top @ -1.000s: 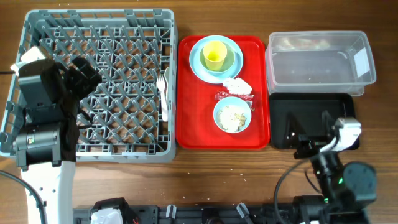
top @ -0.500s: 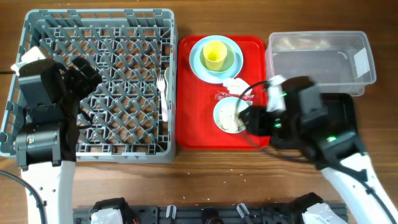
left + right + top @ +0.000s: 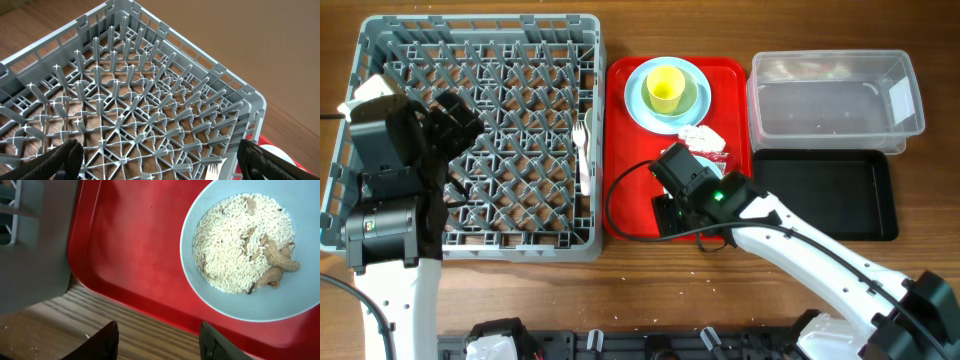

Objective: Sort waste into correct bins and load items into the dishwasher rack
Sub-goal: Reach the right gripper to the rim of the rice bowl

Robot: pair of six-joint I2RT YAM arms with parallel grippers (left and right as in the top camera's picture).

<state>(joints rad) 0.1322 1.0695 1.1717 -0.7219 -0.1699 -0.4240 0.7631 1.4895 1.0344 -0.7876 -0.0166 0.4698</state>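
Near the bowl (image 3: 280, 302), right tool (image 3: 157, 342)

Blue bowl (image 3: 282, 300) upright, rice scraps (image 3: 235, 240) inside; fork (image 3: 582, 150) in rack (image 3: 520, 100).

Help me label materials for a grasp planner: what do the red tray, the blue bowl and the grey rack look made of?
Red tray: likely moulded plastic, semi-gloss, given its soft sheen and rounded raised rim.
Blue bowl: probably plastic or melamine, with a smooth satin finish and uniform colour; ceramic can't be excluded.
Grey rack: matte moulded plastic, its thin lattice and pegs formed as one piece.
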